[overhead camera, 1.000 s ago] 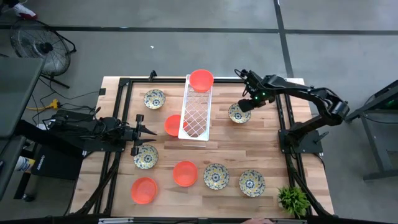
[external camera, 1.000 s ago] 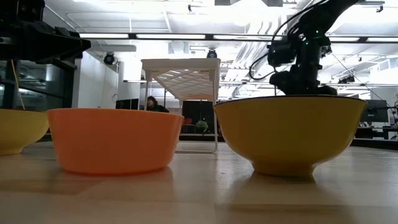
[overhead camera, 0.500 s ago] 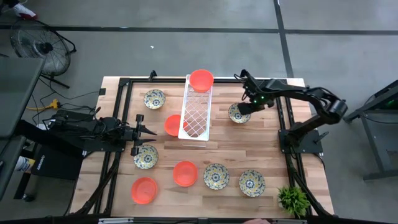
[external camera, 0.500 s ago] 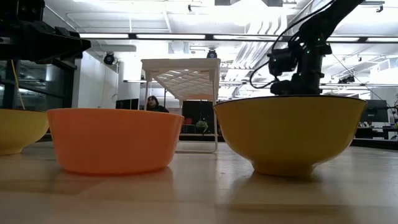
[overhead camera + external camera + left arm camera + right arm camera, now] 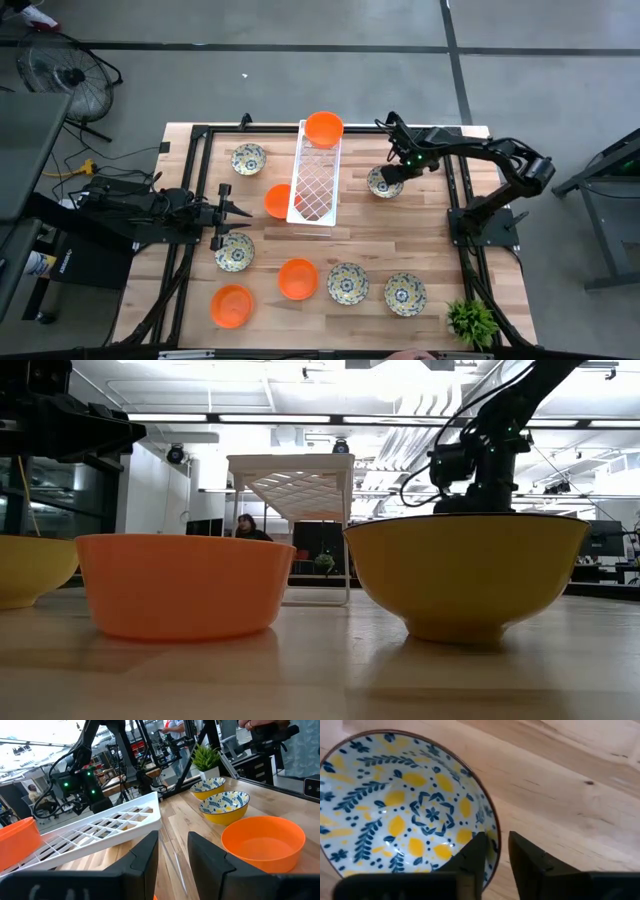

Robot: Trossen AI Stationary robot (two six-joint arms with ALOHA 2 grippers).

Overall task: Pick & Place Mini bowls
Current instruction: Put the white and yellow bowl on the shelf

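Several mini bowls stand on the wooden table, some orange and some floral. One floral bowl point(image 5: 383, 182) rests on its base right of the white lattice tray point(image 5: 315, 185). My right gripper point(image 5: 497, 857) points down over this bowl's right side, closing on its rim. In the low view a near bowl point(image 5: 465, 570) hides these fingers. An orange bowl point(image 5: 323, 128) sits on the tray's far end. Another orange bowl point(image 5: 278, 200) stands against the tray's left side. At the table's left, my left gripper point(image 5: 235, 212) stays level and open, holding nothing. My right gripper is closing around the floral bowl's rim point(image 5: 493, 836) on the bowl's right side, one finger point(image 5: 472, 857) inside the bowl and the other point(image 5: 525, 857) outside. The fingers come from above, pointing steeply down. The bowl stands upright with its base on the table.
Near the front edge stand floral bowls point(image 5: 347, 283) point(image 5: 404, 294) point(image 5: 234, 252) and orange bowls point(image 5: 297, 278) point(image 5: 231, 305). Another floral bowl point(image 5: 248, 158) is at the far left. A small green plant point(image 5: 470, 320) sits at the front right corner. Black frame rails run along both sides.
My right gripper has sunk a little, straight down onto the floral bowl right of the tray. The bowl has stayed where it was.
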